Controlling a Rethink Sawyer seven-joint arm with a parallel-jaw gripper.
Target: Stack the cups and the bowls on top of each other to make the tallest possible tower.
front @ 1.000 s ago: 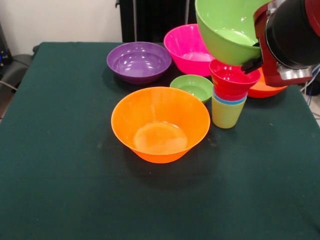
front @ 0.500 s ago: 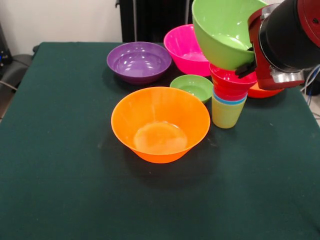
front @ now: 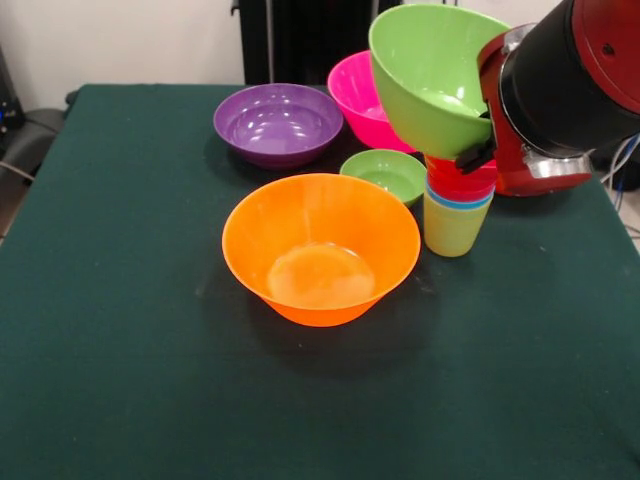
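My gripper (front: pixel 478 128) pinches the lime bowl (front: pixel 430 75) by its rim (light, glossy, slippery) over the tower (front: pixel 457 205).

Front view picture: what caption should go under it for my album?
Red and black robot arm tilting a glossy lime green plastic bowl over the stacked cups, beside a big orange bowl.
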